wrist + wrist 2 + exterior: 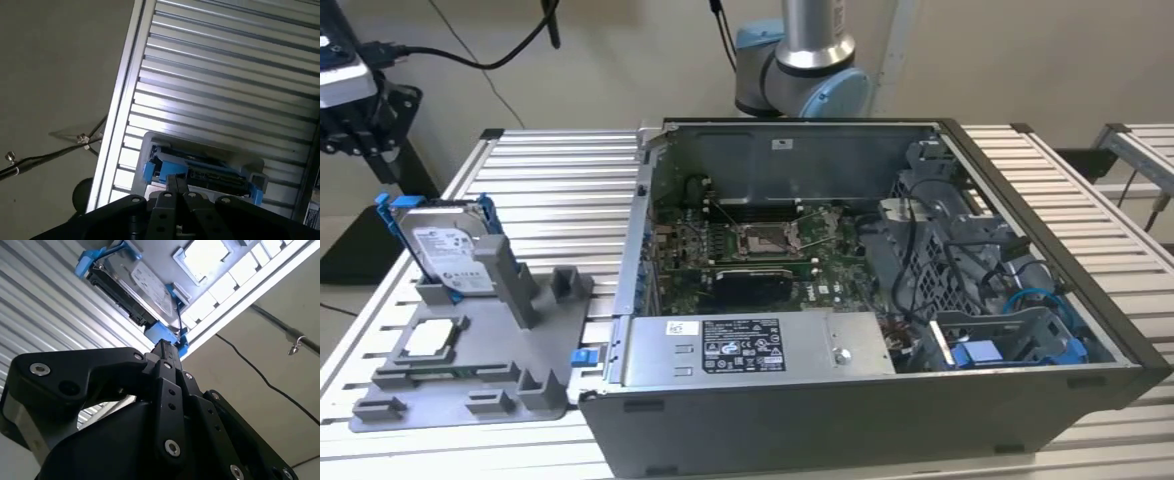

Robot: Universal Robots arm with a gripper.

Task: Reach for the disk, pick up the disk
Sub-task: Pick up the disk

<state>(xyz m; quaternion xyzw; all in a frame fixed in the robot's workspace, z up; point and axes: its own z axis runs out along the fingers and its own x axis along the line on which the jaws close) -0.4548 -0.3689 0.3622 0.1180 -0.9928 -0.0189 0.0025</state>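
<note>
The disk (447, 245) is a silver-grey hard drive with a white label and a blue bracket. It stands on edge in a slot of the grey fixture (480, 385) at the exterior view's left. My black gripper (354, 120) hangs above and to the left of it, at the table's edge. In both wrist views the fingertips meet with nothing between them, and the gripper (164, 346) (176, 183) points toward the disk (145, 287) (210, 170) with a gap still between them.
An open computer case (854, 420) fills the table's middle and right, with a grey labelled power-supply box (747, 345) at its front. A small square chip (434, 338) lies on the fixture. The ribbed table (574, 180) ends just left of the fixture.
</note>
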